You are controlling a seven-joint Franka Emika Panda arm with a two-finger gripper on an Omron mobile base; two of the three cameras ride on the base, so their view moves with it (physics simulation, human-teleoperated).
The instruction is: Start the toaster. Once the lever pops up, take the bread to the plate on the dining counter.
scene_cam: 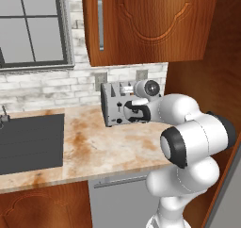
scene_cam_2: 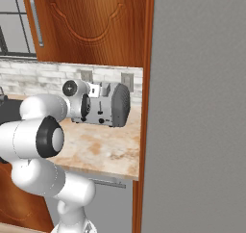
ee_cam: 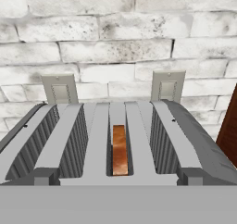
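One bent arm reaches mid-frame to the toaster front; fingers hidden, grip unclear. Bread apparently sits in a middle slot; open tabletop lower left.

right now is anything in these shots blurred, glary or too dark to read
Left base view: even flat light, no glare, the toaster soft-edged and partly behind the arm. Right base view: a plain grey panel blocks the right half; the counter is evenly lit. Hand view: sharp, the bread clear in a middle slot, the slot walls shaded.
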